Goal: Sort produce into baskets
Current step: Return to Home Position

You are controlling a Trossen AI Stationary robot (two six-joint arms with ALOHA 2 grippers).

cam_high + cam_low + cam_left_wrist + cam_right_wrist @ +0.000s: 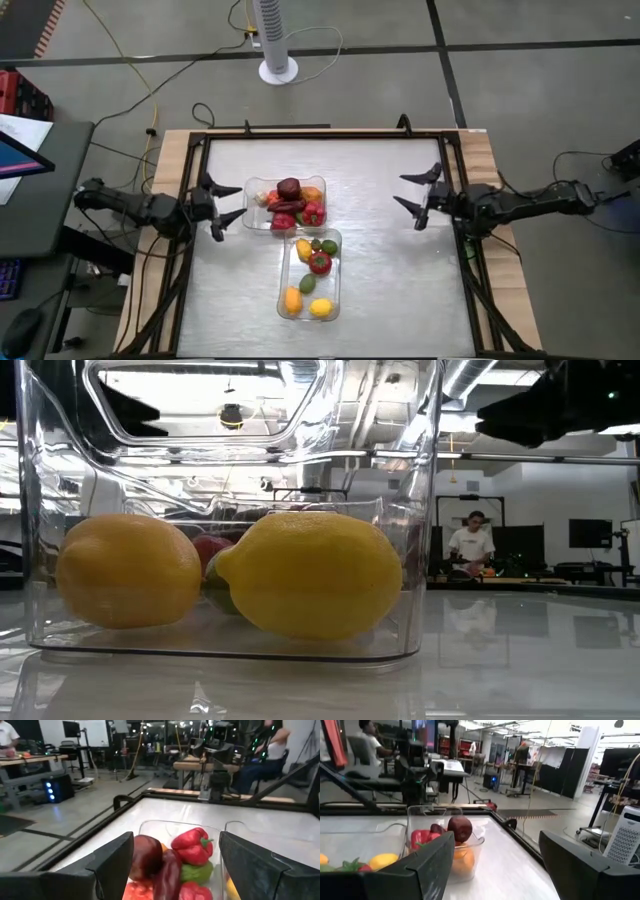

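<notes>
Start at the left of the high view. The left gripper hangs at the left side of the table, just beside the left end of the upper basket. Its 2 fingers are spread wide and grip nothing. In the left wrist view the fingers stand apart on either side of the basket's contents. The upper basket lies with its long axis running left to right across the table. It holds a heap of produce: a whitish piece at the left end, a dark maroon piece on top, an orange piece at the far right corner and a red pepper at the near right corner. The lower basket lies just beside the right half of the upper basket, on its near side. Its long axis is crosswise to the upper one and points toward the table's near edge. You cannot tell whether the 2 rims touch. From its far end to its near end it holds a yellow piece, a lime, a red piece with a green top, a green piece, an orange-yellow piece and a lemon. In the low view the lemon lies lengthwise behind the near wall. The right gripper hangs at the right side of the table, well apart from both baskets, with its 2 fingers spread and empty.
</notes>
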